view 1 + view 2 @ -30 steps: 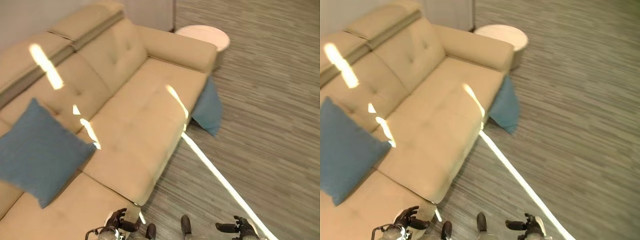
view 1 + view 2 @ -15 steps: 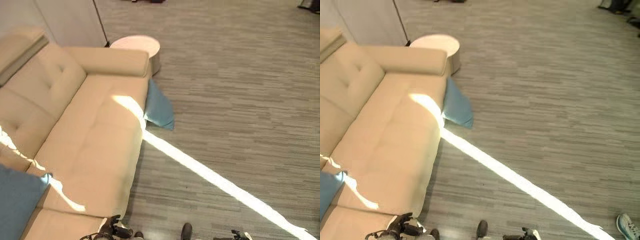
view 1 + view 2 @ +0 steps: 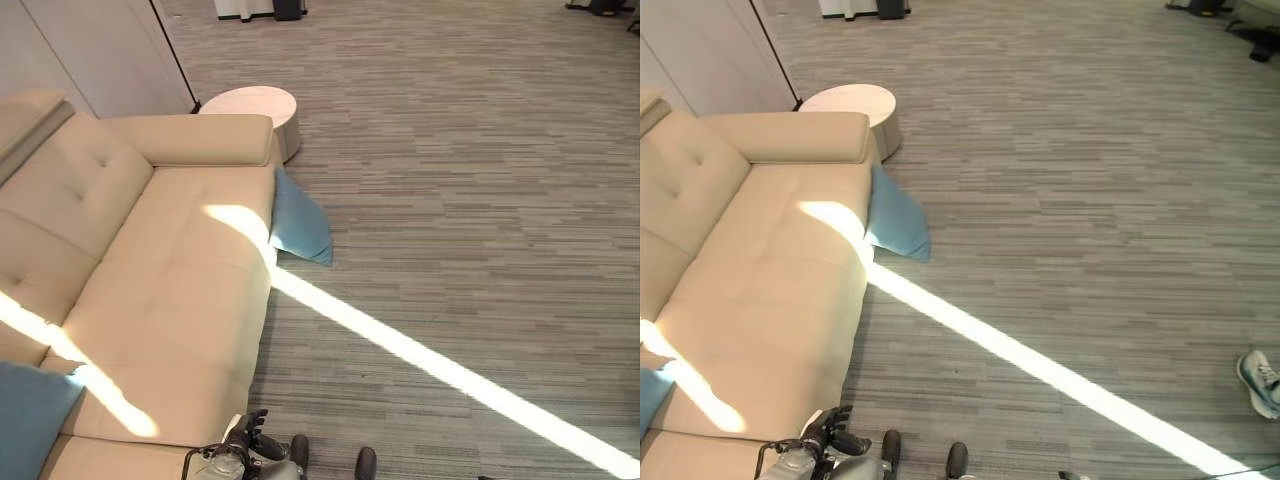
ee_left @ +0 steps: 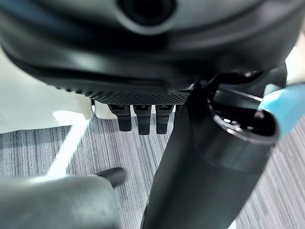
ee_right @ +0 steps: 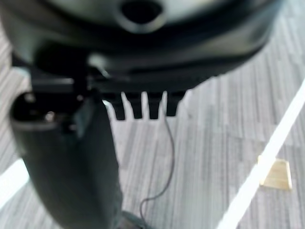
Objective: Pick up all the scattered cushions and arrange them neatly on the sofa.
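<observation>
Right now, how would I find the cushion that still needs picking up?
Find the big beige sofa and follow it to the armrest end by the small round table. There a blue cushion leans against the sofa's front, on the striped floor, unlike the other blue cushion up on the seat.

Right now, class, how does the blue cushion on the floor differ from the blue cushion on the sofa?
The floor cushion leans against the sofa's front near the armrest; the sofa cushion rests on the seat. The floor cushion shows almost whole; the sofa cushion is cut off by the picture's edge. The floor cushion lies near the round side table; the sofa cushion lies far from it. Both are blue.
</observation>
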Robot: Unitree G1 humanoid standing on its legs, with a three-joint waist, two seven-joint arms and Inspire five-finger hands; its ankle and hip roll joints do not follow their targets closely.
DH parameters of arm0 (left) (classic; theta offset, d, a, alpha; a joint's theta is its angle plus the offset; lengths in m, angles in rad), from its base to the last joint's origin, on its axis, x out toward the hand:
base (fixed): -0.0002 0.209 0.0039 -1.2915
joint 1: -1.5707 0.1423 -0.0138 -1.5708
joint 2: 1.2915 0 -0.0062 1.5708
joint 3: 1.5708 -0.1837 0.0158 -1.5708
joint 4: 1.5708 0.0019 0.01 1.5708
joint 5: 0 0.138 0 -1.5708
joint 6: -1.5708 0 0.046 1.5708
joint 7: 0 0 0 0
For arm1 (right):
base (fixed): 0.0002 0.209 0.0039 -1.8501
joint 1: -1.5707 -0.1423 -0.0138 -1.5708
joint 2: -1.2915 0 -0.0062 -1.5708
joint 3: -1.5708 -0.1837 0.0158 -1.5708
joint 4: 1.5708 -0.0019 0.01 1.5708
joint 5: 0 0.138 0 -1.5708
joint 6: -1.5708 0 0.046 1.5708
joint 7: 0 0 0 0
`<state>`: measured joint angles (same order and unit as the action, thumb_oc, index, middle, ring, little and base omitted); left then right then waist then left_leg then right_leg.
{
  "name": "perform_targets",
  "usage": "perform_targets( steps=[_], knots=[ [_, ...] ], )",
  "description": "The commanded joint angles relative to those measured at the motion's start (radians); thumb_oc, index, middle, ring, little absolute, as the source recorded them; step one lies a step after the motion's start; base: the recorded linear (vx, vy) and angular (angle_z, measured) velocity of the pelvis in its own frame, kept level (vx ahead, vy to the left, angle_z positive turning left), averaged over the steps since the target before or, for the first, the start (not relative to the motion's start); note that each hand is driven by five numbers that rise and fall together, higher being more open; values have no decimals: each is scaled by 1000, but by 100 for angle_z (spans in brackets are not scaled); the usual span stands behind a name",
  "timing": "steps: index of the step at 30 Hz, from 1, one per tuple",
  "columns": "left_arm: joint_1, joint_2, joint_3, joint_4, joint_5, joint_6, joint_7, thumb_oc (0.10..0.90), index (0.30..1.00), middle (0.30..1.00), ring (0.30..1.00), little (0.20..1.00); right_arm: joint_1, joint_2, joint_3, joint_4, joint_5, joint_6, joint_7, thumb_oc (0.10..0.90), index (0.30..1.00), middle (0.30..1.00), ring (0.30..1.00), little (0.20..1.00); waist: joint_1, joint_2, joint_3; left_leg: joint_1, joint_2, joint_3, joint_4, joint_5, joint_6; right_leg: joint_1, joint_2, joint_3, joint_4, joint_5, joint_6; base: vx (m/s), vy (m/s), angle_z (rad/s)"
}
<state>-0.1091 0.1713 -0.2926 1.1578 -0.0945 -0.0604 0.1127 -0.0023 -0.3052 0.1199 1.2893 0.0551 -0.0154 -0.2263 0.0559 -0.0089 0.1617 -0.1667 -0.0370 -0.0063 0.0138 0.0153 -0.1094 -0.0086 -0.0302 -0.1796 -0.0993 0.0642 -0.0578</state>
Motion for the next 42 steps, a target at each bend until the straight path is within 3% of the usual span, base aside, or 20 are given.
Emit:
perform_targets(
  steps=[1,4,7,10,12,15,16,17,22,24,26,28,30,31,32,34,36,37,40,42],
  knots=[
    [26,12,19,19,36,-12,4,800,900,900,900,900,3,-36,21,-11,-8,-13,-27,800,900,900,900,900,52,6,-9,-62,-37,-5,67,47,88,136,49,79,27,-140,138,340,20,-88],
    [34,12,25,19,30,-12,4,800,900,900,900,900,24,-24,29,-18,-23,-19,-18,800,900,900,900,900,55,-4,-23,-48,-41,-9,79,32,97,148,38,91,62,-168,137,220,44,-73],
    [35,25,40,5,13,-6,7,800,900,900,900,900,25,-17,29,-35,-52,-10,-14,800,900,900,900,900,64,-9,-34,5,-37,8,66,2,124,108,15,92,235,-179,165,258,92,-20],
    [11,42,32,-24,-1,-6,13,800,900,900,900,900,3,-16,32,-53,-60,-4,-9,800,900,900,900,900,31,6,-3,54,-17,11,70,-27,149,-45,-8,81,511,-92,236,129,47,-36],
    [4,48,29,-31,-8,-7,20,800,900,900,900,900,-5,-14,34,-63,-62,-7,-9,800,900,900,900,900,18,19,3,92,-9,14,52,-43,155,-105,-50,28,554,-89,239,172,28,-16],
    [0,48,32,-34,-15,-9,19,800,900,900,900,900,-14,-7,44,-70,-75,-11,-13,800,900,900,900,900,7,30,1,153,9,41,23,-77,146,-136,-117,-85,398,-99,202,206,-48,-5],
    [1,48,32,-34,-15,-9,19,800,900,900,900,900,-14,-7,44,-70,-75,-10,-13,800,900,900,900,900,7,31,4,159,11,41,21,-79,145,-130,-115,-86,394,-99,201,354,-173,-43],
    [6,47,37,-27,-11,-13,18,800,900,900,900,900,-20,0,52,-75,-85,-5,-16,800,900,900,900,900,-9,25,3,218,15,61,-12,-102,127,-169,-144,-150,221,-32,214,265,-132,-55],
    [12,39,37,6,13,-16,16,800,900,900,900,900,-3,8,57,-79,-95,-2,-21,800,900,900,900,900,-34,14,-6,288,21,47,-42,-138,107,-187,-133,-115,121,35,242,296,-171,-35],
    [21,25,34,19,18,-16,25,800,900,900,900,900,6,15,60,-78,-89,-9,-24,800,900,900,900,900,-45,9,-25,316,41,37,-34,-159,96,-172,-121,-90,124,45,221,413,-290,27],
    [27,16,33,26,12,-15,18,800,900,900,900,900,7,15,56,-79,-75,-13,-20,800,900,900,900,900,-50,15,-35,296,74,36,62,-163,70,-149,-101,-86,118,25,198,310,-276,18],
    [19,13,31,28,-2,-17,5,800,900,900,900,900,1,10,49,-74,-65,-20,-18,800,900,900,900,900,-41,8,-18,191,97,49,292,-72,45,-96,-89,-90,104,9,165,123,-287,9],
    [8,14,24,8,-17,-17,-3,800,900,900,900,900,-9,-2,50,-68,-63,-13,-21,800,900,900,900,900,-16,-1,12,77,100,34,514,-12,51,-41,-77,-105,76,-10,134,177,-339,-1],
    [2,14,17,-9,-23,-15,-3,800,900,900,900,900,-19,-8,56,-67,-61,-3,-19,800,900,900,900,900,7,-16,30,-5,66,36,578,-22,65,-3,-77,-99,60,-31,123,210,-240,-15],
    [2,14,17,-10,-23,-14,-3,800,900,900,900,900,-20,-8,56,-67,-61,-3,-19,800,900,900,900,900,8,-11,31,-7,71,36,589,-30,65,-1,-72,-99,59,-31,123,267,-195,-25],
    [9,5,-5,-20,1,-13,-15,800,900,900,900,900,-72,-52,55,-42,-37,-9,-39,800,900,900,900,900,49,-6,31,-78,50,67,481,-64,69,61,-55,-94,21,-66,140,411,-154,-13],
    [17,-6,-3,-17,15,-15,-16,800,900,900,900,900,-53,-62,56,-50,-25,-40,-22,800,900,900,900,900,53,-10,26,-90,51,103,384,-52,74,70,-49,-99,15,-80,147,369,-88,-5],
    [18,-5,-4,-18,36,-9,-17,800,900,900,900,900,-35,-52,62,-58,-25,-35,-8,800,900,900,900,900,58,4,18,-98,42,117,219,2,76,93,-11,-76,12,-100,145,237,-13,9],
    [17,-6,-10,-24,34,-12,-16,800,900,900,900,900,-31,-44,69,-50,-36,-33,-11,800,900,900,900,900,70,11,20,-95,21,108,95,77,61,128,15,-57,12,-129,146,331,-24,1],
    [21,-3,-9,-33,26,-13,-13,800,900,900,900,900,-14,-40,66,-39,-42,-28,-11,800,900,900,900,900,73,7,15,-118,27,170,78,102,60,167,33,-52,12,-161,141,444,-16,-12]
  ],
)
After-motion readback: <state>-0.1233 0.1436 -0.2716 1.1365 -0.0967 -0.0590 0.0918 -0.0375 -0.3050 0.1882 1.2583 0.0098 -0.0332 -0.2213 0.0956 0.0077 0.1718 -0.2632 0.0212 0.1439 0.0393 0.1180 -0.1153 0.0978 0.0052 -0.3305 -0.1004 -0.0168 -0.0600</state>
